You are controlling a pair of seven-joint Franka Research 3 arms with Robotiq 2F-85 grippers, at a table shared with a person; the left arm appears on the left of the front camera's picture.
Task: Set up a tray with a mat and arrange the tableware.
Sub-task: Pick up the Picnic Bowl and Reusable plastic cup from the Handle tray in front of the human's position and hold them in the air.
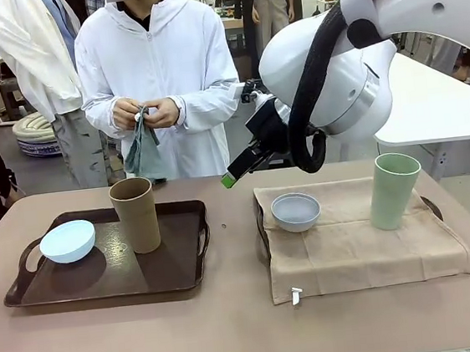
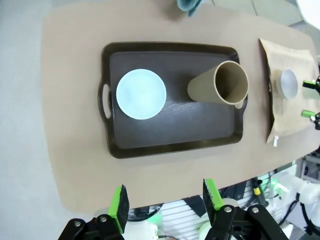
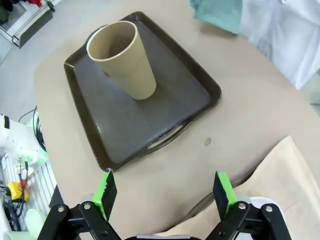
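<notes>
Front view: upright pale green cup (image 1: pixel 396 190)

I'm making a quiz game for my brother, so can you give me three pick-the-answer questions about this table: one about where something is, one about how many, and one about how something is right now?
1. Where does the pale green cup stand?
A) in the dark tray
B) on the beige mat
C) on a chair

2. How many things stand in the dark tray?
A) four
B) none
C) two

3. How is the right end effector?
A) open, holding nothing
B) shut on a cup
C) shut on a bowl

Answers:
1 B, its base sits on the mat's cloth.
2 C, just the pale blue bowl and the tan cup.
3 A, its green pads stand wide apart with nothing between them.
</notes>
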